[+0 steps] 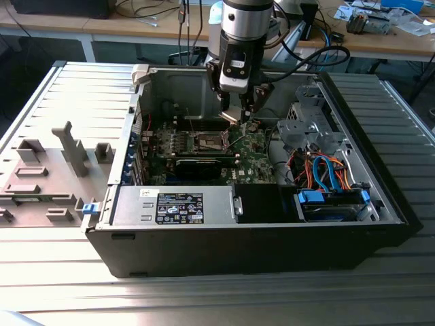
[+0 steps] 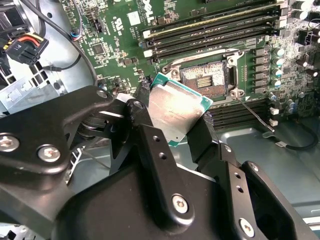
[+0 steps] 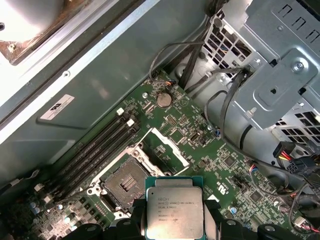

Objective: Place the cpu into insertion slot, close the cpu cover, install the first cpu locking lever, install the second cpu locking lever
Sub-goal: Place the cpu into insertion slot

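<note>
In the exterior view the gripper (image 1: 239,115) hangs inside the open case (image 1: 204,251), upper middle of the frame, just to the exterior view's right of the slot (image 1: 211,141), the walls well apart from it. In the second wrist view its fingers (image 2: 145,125) are clamped on opposite edges of the tilted cpu (image 2: 175,112), likely to keep its underside free, above the board (image 2: 115,30) and near the slot, not in it. In the first wrist view the cover (image 3: 171,145) stands swung open, leaving the slot unobstructed.
</note>
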Robot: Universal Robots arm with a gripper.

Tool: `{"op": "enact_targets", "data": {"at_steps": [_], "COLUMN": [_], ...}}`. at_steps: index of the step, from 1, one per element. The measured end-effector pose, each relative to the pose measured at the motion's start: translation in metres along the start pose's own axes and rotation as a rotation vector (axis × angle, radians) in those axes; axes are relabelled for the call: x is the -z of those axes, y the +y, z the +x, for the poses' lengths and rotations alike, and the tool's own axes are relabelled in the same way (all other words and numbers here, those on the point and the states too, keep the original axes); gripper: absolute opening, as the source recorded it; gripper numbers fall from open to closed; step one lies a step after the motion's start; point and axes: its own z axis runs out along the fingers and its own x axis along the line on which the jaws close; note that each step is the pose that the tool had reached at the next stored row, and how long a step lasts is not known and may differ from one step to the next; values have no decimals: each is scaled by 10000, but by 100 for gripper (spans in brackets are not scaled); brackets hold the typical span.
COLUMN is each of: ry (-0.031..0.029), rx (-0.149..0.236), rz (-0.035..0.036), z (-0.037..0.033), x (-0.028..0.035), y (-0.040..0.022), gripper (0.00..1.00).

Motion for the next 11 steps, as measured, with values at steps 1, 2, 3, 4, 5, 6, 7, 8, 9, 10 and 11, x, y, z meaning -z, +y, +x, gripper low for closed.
{"op": "enact_targets", "data": {"at_steps": [1, 2, 3, 4, 5, 6, 7, 8, 9, 10, 11], "ry": [-1, -3, -4, -6, -8, -10, -13, -16, -18, -21, -23], "rx": [-10, -21, -31, -39, -54, -65, -81, -94, -106, -121, -129], "rz": [1, 2, 3, 4, 6, 8, 11, 12, 15, 17, 19], "z": [0, 0, 0, 0, 0, 0, 0, 0, 0, 0, 0], "x": [0, 0, 0, 0, 0, 0, 0, 0, 0, 0, 0], "y": [0, 0, 0, 0, 0, 0, 0, 0, 0, 0, 0], "gripper": [54, 54, 54, 54, 54, 54, 54, 54, 54, 54, 54]}}
